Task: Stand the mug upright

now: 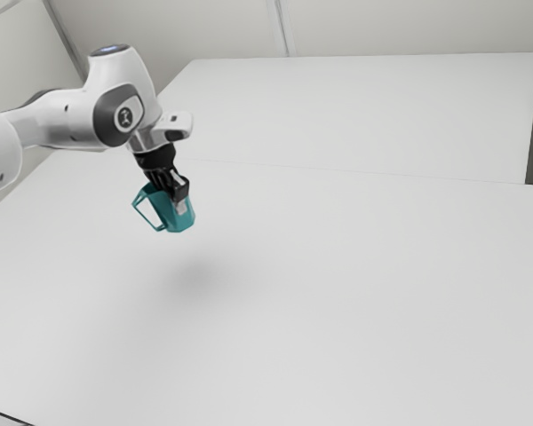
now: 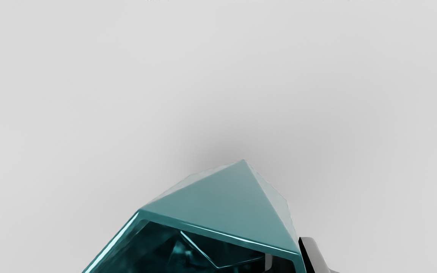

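In the exterior view my gripper (image 1: 180, 200) hangs above the table (image 1: 338, 293), pinching the wall of the teal mug (image 1: 166, 216). The mug is off the surface and tilted, its open end up by the fingers and its handle toward the exterior view's left. Seen in the wrist view, the faceted mug (image 2: 218, 212) has its dark interior facing the camera. One finger of the gripper (image 2: 290, 261) lies inside the rim and the other outside, with the mug's wall between them. The base of the mug is hidden in the wrist view.
A soft shadow lies on the pale tabletop below the mug. Behind stands a large white panel (image 1: 364, 115), with a grey wall (image 1: 409, 27) beyond it. A dark line crosses the exterior view's lower left corner.
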